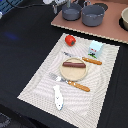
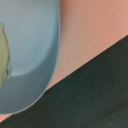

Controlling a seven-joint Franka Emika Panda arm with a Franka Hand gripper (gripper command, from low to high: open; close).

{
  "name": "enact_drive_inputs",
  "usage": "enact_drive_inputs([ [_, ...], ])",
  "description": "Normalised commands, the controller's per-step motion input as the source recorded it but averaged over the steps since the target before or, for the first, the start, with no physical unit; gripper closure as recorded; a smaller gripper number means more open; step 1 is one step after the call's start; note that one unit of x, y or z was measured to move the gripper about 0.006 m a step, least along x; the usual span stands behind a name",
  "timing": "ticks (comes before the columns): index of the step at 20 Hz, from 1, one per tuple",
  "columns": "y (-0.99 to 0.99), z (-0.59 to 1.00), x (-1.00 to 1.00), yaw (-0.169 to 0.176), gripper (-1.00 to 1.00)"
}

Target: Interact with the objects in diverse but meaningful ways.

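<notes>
Hovering at the far edge of the bench, the arm sits above a grey saucepan (image 1: 71, 12) on the tan board (image 1: 62, 22); the wrist view shows only a blue-grey rim (image 2: 30, 55), and the fingers stand part open. Looks like light, stiff, slick plastic, best pinched across the rim or handle. The red tomato (image 1: 70, 40), round and apt to roll, lies well apart on the placemat (image 1: 35, 85).

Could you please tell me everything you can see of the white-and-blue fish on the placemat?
The white-and-blue fish is a small toy, seemingly plastic: a white body with faint bluish markings and a forked tail. It lies flat on the woven placemat at its near edge, below the fork, touching only the mat. Nothing grips it.
</notes>
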Motion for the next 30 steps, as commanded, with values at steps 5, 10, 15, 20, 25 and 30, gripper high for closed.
enact_drive_inputs([
  [5, 0.14, -0.24, 0.00, -0.052, -1.00],
  [10, 0.14, -0.28, 0.00, -0.044, -1.00],
  [15, 0.14, -0.30, 0.00, -0.031, -1.00],
  [20, 0.14, -0.32, 0.00, -0.030, -1.00],
  [25, 0.14, -0.32, 0.00, -0.027, -1.00],
  [30, 0.16, -0.31, 0.00, -0.020, -1.00],
])
